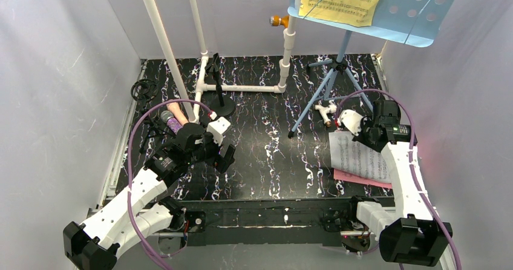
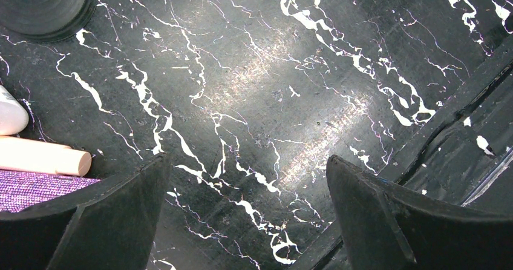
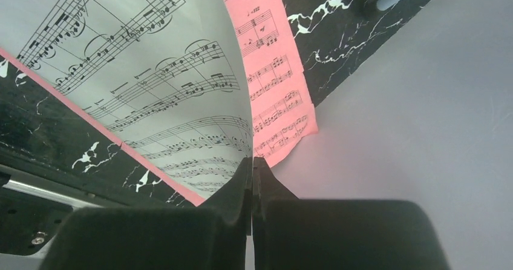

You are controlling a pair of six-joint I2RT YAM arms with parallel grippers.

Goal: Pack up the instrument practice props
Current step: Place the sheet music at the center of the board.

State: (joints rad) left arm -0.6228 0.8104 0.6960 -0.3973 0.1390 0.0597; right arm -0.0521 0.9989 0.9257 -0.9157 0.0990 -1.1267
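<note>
Plain pale walls [image 1: 54, 70] enclose three sides. The worktop [image 1: 266, 155] is black with white marble veins, faintly glossy.

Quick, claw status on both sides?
Left claw: open, empty.
Right claw: closed, pinching the white printed sheet-music page.

The light-blue music rack [image 1: 417, 22] and the yellow sheet [image 1: 345, 0] on it run off the overhead view's top edge. The pink page [image 1: 357, 177] lies mostly hidden under the white page [image 1: 357, 158]. In the left wrist view, the purple microphone [image 2: 36, 188] and the round base [image 2: 48, 6] are cut off at the edges.
</note>
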